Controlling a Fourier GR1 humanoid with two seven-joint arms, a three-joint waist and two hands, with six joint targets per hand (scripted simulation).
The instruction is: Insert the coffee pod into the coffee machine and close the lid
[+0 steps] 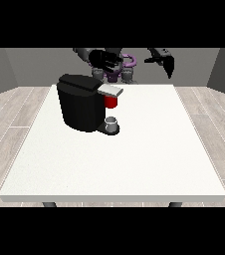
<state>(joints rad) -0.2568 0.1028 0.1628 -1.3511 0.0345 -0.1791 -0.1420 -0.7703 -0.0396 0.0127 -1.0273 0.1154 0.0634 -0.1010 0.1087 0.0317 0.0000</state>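
Note:
The black coffee machine point(79, 104) stands on the white table point(134, 159), left of centre. Its grey lid point(110, 90) juts out to the right, lying about level. Under the lid is a red thing at the machine point(111, 102). A small grey thing point(112, 123) sits on the machine's base plate below that. The hand at the view's left point(105, 59) hovers above and behind the machine, clear of the lid. The hand at the view's right point(166, 62) hangs in the air beyond the table's far edge, fingers relaxed and pointing down, holding nothing.
The robot's torso point(119, 69) stands behind the table's far edge. The table's right half and front show only bare white surface. Wooden floor surrounds the table.

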